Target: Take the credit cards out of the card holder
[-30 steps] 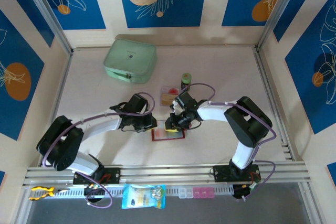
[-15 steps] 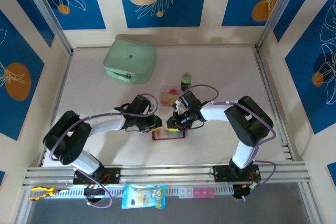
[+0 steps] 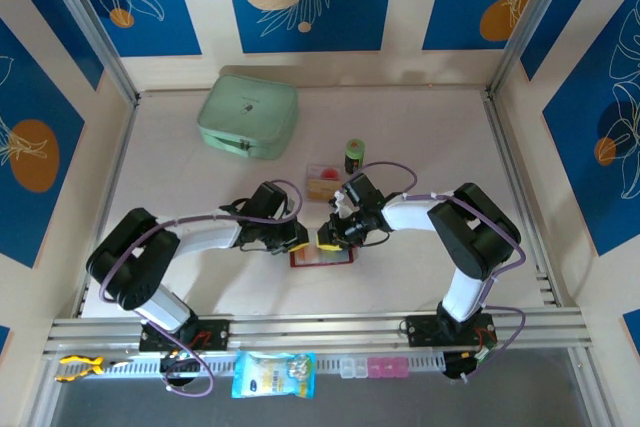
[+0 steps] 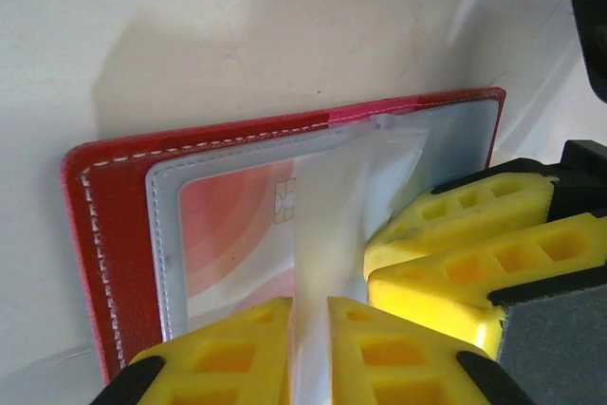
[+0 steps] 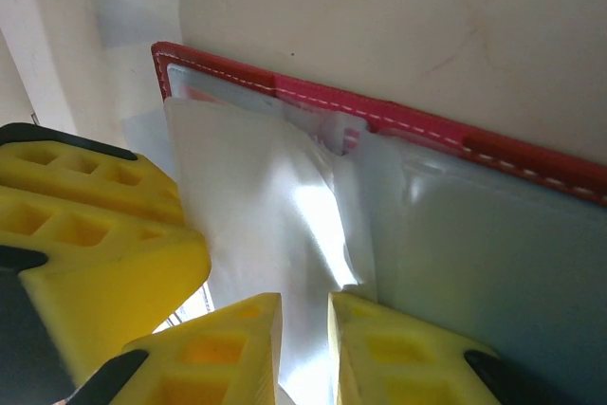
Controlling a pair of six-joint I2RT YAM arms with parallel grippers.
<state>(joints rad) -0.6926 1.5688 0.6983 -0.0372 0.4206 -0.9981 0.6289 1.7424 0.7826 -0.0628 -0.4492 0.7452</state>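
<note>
I see left gripper point(image 4: 310, 318) and right gripper point(image 5: 305, 312), nearly shut, pinching the clear sleeve point(image 4: 346, 192), with the credit card point(image 4: 228, 234) beneath, nearer the left.

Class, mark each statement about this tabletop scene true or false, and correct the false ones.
1. The card holder lies open on the table. True.
2. The clear sleeve in the left wrist view is empty. False: a card with a chip sits inside it.
3. The left gripper and the right gripper each pinch clear sleeve material. True.
4. The green can stands on the mint-green case. False: it stands on the table, apart from the case.
</note>
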